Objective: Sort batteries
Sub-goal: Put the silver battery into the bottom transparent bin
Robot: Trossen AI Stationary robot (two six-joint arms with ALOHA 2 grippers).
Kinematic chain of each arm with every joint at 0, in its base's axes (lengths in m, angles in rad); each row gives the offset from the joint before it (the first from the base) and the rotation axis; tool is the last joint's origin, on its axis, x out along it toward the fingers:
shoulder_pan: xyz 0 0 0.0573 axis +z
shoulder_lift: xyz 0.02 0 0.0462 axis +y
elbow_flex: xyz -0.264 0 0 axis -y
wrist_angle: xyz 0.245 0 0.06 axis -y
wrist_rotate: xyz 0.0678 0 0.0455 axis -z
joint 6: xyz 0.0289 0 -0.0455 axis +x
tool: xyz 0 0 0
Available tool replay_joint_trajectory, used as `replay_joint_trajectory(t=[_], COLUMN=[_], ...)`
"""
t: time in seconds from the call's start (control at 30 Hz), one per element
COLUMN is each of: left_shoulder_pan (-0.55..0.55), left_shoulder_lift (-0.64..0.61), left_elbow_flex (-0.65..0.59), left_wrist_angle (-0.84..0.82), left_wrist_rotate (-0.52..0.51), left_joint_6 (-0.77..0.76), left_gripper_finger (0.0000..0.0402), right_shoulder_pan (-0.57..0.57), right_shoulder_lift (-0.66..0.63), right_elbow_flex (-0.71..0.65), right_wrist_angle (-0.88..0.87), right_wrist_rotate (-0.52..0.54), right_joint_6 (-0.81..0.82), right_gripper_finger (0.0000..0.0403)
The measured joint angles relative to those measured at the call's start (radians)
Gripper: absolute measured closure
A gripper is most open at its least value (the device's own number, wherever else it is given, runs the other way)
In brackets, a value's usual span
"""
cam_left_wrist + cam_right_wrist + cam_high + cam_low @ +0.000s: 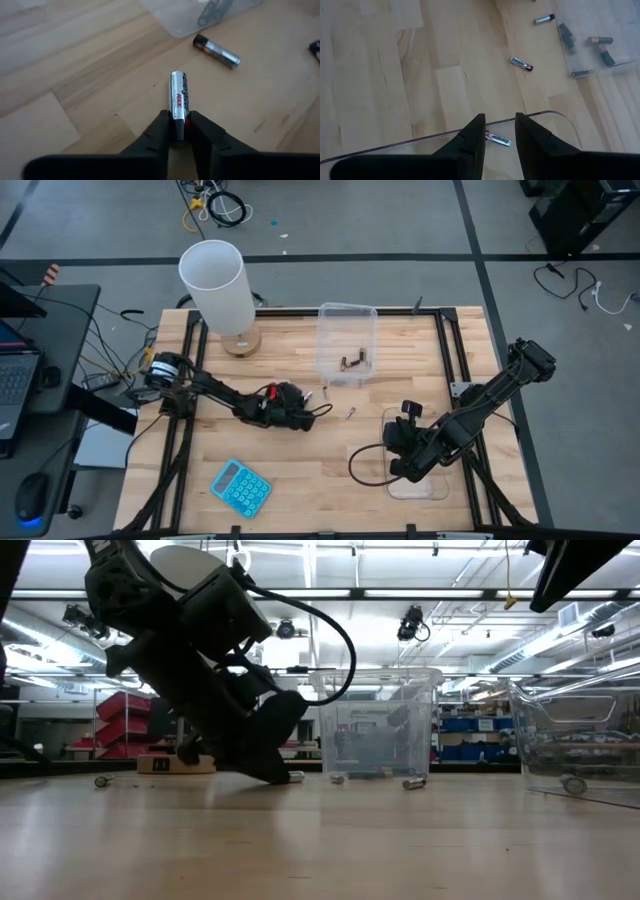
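A blue calculator [241, 486] lies at the near left of the wooden table [300, 470], with a white-shaded lamp [218, 288] standing at the far left edge. The left gripper [318, 412] reaches low over the middle of the table, its two dark fingers [161, 131] pinching one end of a silver battery [178, 101] that lies on the wood; in the low view the gripper [281, 776] is tipped down almost to the tabletop. Just beyond it a second loose battery [216, 50] with a dark end rests near the corner of a clear plastic tub [347, 343] at the table's far middle, and that tub holds several dark cells [355, 361]. Farther right, the right gripper [404, 416] hangs over a second clear tub [440, 488] at the near right, its fingers [472, 136] parted with nothing between them. Seen past them, one silver-and-red battery [498, 139] lies inside that tub, while another [521, 63] lies out on the bare wood between the two containers.
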Motion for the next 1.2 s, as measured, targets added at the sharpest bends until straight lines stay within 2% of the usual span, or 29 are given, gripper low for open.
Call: replay_joint_trajectory(t=[0.1, 0.4, 0.6, 0.83, 1.03, 1.2], left_shoulder_pan=[-0.005, -0.018, -0.039, -0.075, -0.124, -0.154], left_shoulder_lift=[0.0, -0.027, -0.089, -0.165, -0.219, -0.231], left_elbow_flex=[-0.002, -0.005, -0.01, -0.01, -0.009, -0.008], left_wrist_angle=[-0.011, -0.007, -0.027, 0.006, 0.184, 0.453], left_wrist_rotate=[0.008, 0.024, 0.078, 0.054, 0.048, 0.115], left_joint_6=[0.018, 0.111, 0.178, 0.278, 0.489, 0.759], left_gripper_finger=[0.037, 0.037, 0.037, 0.037, 0.037, 0.037], right_shoulder_pan=[0.0, 0.0, 0.0, 0.0, 0.0, -0.006], right_shoulder_lift=[0.0, 0.0, 0.0, 0.0, 0.0, 0.0], right_elbow_flex=[0.0, 0.0, 0.0, 0.0, 0.0, 0.0], right_wrist_angle=[0.0, 0.0, 0.002, 0.069, 0.214, 0.381], right_wrist_rotate=[0.0, 0.026, 0.052, 0.11, 0.185, 0.217], right_joint_6=[0.0, 0.0, 0.001, -0.047, -0.214, -0.418], right_gripper_finger=[0.0311, 0.0311, 0.0311, 0.0311, 0.0311, 0.0311])
